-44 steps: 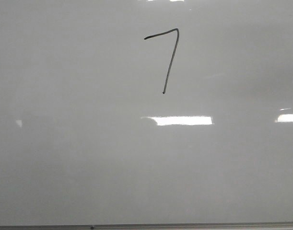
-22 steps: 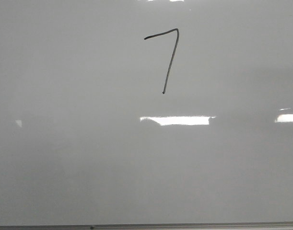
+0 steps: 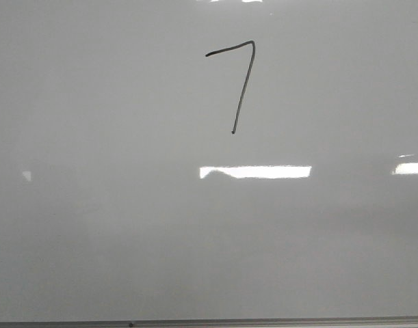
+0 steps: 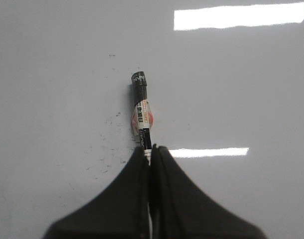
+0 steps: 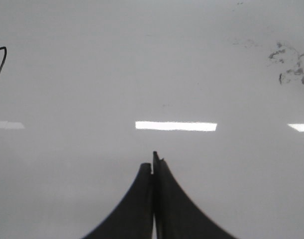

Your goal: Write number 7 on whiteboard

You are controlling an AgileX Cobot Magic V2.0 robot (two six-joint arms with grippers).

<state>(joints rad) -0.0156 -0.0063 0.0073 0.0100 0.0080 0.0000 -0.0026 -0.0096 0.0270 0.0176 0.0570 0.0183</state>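
Observation:
The whiteboard (image 3: 92, 225) fills the front view, glossy pale grey. The number 7 (image 3: 243, 85) is drawn on it in thin dark line, upper middle: a short rising bar joined to a long slanted stroke. No gripper shows in the front view. In the left wrist view my left gripper (image 4: 151, 149) is shut on a black marker (image 4: 141, 112) with a white and red label; the marker sticks out over the board (image 4: 52, 74). In the right wrist view my right gripper (image 5: 152, 163) is shut and empty over the board (image 5: 142, 59); a corner of the 7 (image 5: 0, 63) shows at the edge.
A thin grey frame strip (image 3: 263, 322) runs along the board's near edge. Bright light reflections (image 3: 256, 171) lie on the board. Dark smudges (image 5: 288, 64) mark the board in the right wrist view, and faint specks (image 4: 104, 159) lie beside the marker.
The 7 has not changed. Only the bright reflection below it has shifted and widened slightly.

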